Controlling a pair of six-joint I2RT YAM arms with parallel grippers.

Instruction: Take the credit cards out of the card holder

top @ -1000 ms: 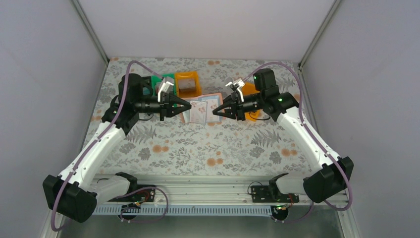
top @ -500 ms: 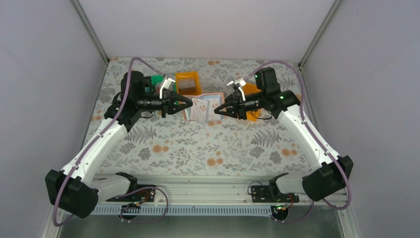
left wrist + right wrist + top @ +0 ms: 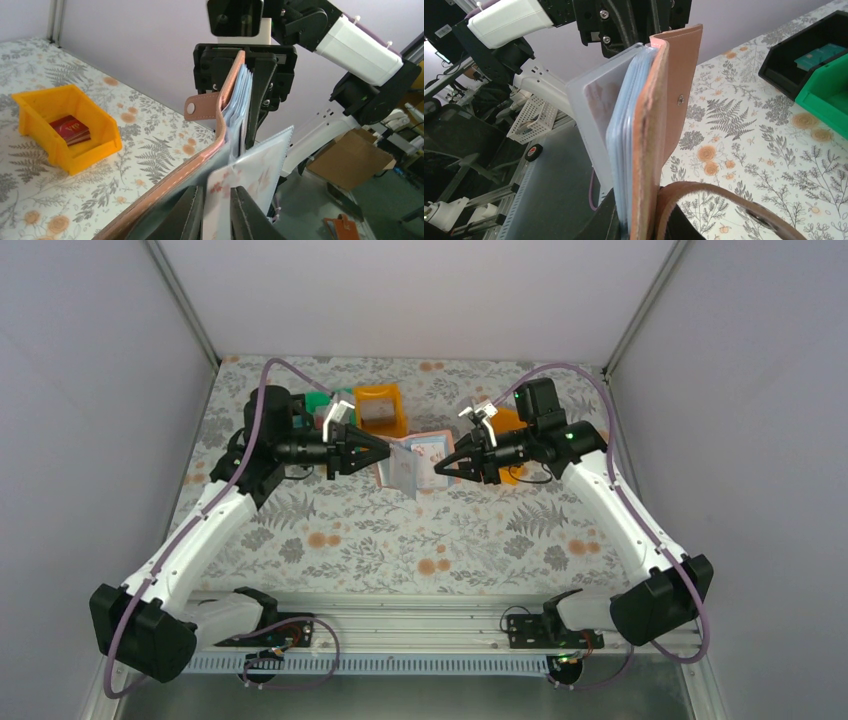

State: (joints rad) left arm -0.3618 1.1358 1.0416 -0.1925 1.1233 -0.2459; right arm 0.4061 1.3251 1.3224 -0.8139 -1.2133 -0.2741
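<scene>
The card holder (image 3: 418,462) hangs open between both grippers above the table, brownish-pink outside (image 3: 224,102) with pale blue sleeves (image 3: 624,125) inside. My left gripper (image 3: 217,214) pinches a whitish-pink credit card (image 3: 220,192) that sits inside a clear sleeve (image 3: 265,160). My right gripper (image 3: 644,222) is shut on the holder's cover and sleeve stack from the other side (image 3: 442,472). The closing tab (image 3: 724,197) curls beside its fingers. A dark red credit card (image 3: 71,130) lies in an orange bin (image 3: 95,150), and a teal one (image 3: 816,56) lies in a black bin (image 3: 784,70).
In the top view the orange bin (image 3: 379,410) and a green bin (image 3: 318,402) stand at the back, behind my left gripper (image 3: 384,453). A second orange bin (image 3: 506,422) sits behind the right wrist. The green bin (image 3: 829,97) adjoins the black one.
The holder lay open and flat; now one sleeve has risen and the holder is still open between the grippers. My left gripper has edged right onto it.
</scene>
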